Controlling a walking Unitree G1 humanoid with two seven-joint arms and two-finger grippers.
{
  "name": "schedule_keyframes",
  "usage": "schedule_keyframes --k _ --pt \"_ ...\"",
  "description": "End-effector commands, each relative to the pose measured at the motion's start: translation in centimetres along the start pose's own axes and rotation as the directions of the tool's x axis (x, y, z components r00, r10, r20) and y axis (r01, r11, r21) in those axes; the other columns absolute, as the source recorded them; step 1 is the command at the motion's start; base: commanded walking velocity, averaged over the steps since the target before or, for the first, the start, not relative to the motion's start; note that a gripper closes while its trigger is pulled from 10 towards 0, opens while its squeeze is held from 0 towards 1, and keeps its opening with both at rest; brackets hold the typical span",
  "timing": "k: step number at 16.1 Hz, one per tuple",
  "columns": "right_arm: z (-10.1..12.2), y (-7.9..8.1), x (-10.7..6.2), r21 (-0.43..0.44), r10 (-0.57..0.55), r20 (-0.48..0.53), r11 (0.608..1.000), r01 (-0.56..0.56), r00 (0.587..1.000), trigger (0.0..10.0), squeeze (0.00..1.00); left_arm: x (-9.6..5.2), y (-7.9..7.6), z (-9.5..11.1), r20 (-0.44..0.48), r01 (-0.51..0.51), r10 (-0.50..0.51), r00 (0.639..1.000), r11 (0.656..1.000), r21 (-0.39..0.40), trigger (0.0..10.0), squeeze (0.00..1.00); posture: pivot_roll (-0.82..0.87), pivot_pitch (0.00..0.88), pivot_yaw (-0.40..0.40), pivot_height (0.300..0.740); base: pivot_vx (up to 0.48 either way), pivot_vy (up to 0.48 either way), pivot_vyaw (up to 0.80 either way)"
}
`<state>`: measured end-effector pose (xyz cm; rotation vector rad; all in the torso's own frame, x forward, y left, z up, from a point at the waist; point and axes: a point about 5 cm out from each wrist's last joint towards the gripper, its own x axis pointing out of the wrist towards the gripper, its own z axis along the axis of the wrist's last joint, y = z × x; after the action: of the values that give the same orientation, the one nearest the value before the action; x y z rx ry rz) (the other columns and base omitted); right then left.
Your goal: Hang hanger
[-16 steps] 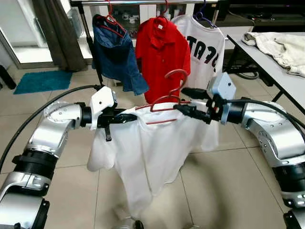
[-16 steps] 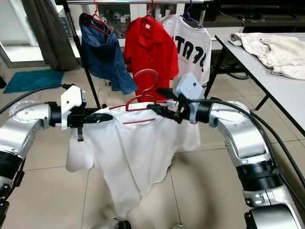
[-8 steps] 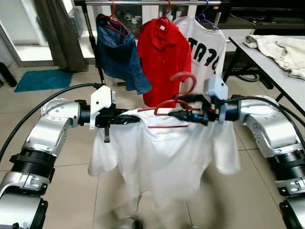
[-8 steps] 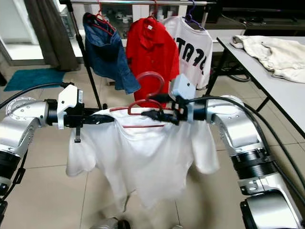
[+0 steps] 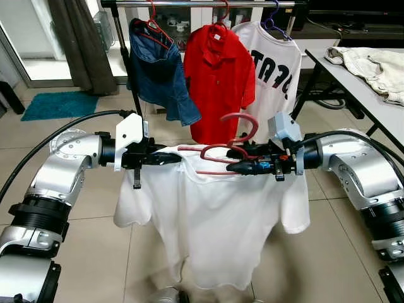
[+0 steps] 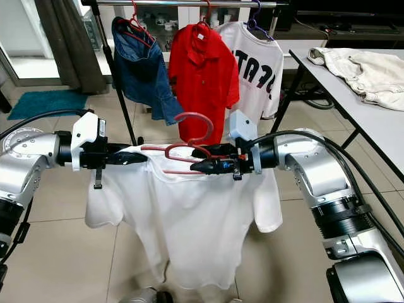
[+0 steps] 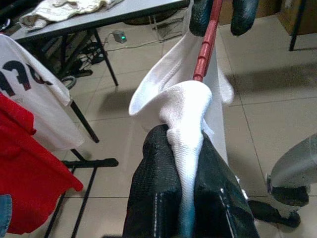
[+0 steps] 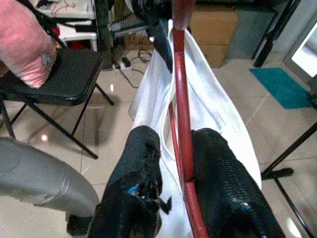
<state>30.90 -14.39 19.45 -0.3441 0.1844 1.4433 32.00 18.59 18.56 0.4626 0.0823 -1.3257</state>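
So straight ahead there's a clothes rail (image 5: 208, 4) already carrying three garments: a denim jacket (image 5: 158, 72), a red polo shirt (image 5: 218, 79) and a white printed tee (image 5: 278, 66), each on its own hanger. They pretty much fill the rail between the robot and where it's facing. Off to the robot's right is a grey bench (image 5: 363, 88) with a cream jacket (image 5: 375, 63) dumped on it, a teal mat (image 5: 53, 104) lies on the tile floor to the left, and a dark curtain (image 5: 79, 41) hangs behind that.

The red hanger (image 5: 230, 148) is held out in front at chest height, well short of the rail, with a white t-shirt (image 5: 211, 221) draped on it. The left pincer (image 5: 170, 160) is clamped on the shirt's shoulder fabric, the right pincer (image 5: 235, 165) is open around the red hanger near its hook.

Compared with a second ago, the right arm has swung inward and the shirt now hangs squarer and flatter, both sleeves spread out instead of bunched to one side. The whole view has shifted a bit too.
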Motion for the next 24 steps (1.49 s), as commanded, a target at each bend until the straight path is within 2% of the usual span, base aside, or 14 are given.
schedule_keyframes --k 1,2,9,13,14,15,17,20,23,24 --pt "0.2 0.2 -0.4 -0.033 0.038 -0.057 0.999 -0.040 0.998 0.0 0.00 -1.1 1.1 1.2 0.005 -0.053 0.052 0.999 0.998 0.033 0.0 0.00 -0.09 0.000 0.015 0.740 0.000 0.000 0.00" --pt "0.2 0.2 -0.3 -0.043 0.043 -0.084 0.998 -0.046 0.996 0.0 0.00 -1.2 1.2 1.2 0.009 -0.058 0.057 0.998 0.998 0.035 0.0 0.00 -0.09 0.000 0.015 0.740 0.000 0.000 0.00" --pt "0.4 0.2 -0.4 -0.061 0.037 -0.104 0.997 -0.043 0.994 0.0 0.00 -1.5 1.6 1.3 0.022 -0.094 0.094 0.995 0.995 0.026 0.0 0.00 -0.09 0.000 0.016 0.740 0.000 0.000 0.00" --pt "0.7 0.4 0.2 -0.024 0.024 -0.034 0.999 -0.024 0.999 0.0 0.00 -1.2 1.4 1.4 0.042 -0.093 0.091 0.995 0.995 0.030 0.0 0.00 -0.09 0.000 0.012 0.740 0.000 0.000 0.00" --pt "0.7 0.5 0.2 -0.012 0.018 -0.026 1.000 -0.018 0.999 0.0 0.00 -1.1 1.3 1.3 0.052 -0.086 0.085 0.995 0.996 0.024 6.6 0.00 -0.09 0.000 0.011 0.740 0.000 0.000 0.00" --pt "0.6 0.4 0.1 -0.008 0.009 -0.034 1.000 -0.010 0.999 0.0 0.00 -1.2 1.0 1.3 0.063 -0.054 0.053 0.997 0.999 0.004 10.0 0.07 -0.09 0.000 0.010 0.740 0.000 0.000 0.00" --pt "0.3 0.4 -0.2 -0.012 -0.001 -0.056 1.000 0.000 0.998 0.0 0.00 -1.4 0.8 1.7 0.094 -0.029 0.028 0.995 1.000 0.005 10.0 1.00 -0.09 0.000 0.009 0.740 0.000 0.000 0.00" --pt "-0.6 0.3 -0.6 -0.004 -0.046 -0.094 0.999 0.046 0.995 0.0 0.00 -1.4 0.3 1.9 0.098 0.019 -0.019 0.995 1.000 0.008 10.0 1.00 -0.09 0.000 0.010 0.740 0.000 0.000 0.00" --pt "-0.9 -0.1 -1.0 0.020 -0.094 -0.084 0.995 0.096 0.992 0.0 0.00 -0.9 -0.6 1.8 0.087 0.062 -0.063 0.994 0.998 0.010 10.0 1.00 -0.09 0.000 0.003 0.740 0.000 0.000 0.00" --pt "-1.3 -0.2 -1.2 0.022 -0.115 -0.108 0.993 0.118 0.987 0.0 0.00 -0.6 -1.1 1.6 0.057 0.085 -0.086 0.995 0.996 0.017 10.0 1.00 -0.09 0.000 0.004 0.740 0.000 0.000 0.00"
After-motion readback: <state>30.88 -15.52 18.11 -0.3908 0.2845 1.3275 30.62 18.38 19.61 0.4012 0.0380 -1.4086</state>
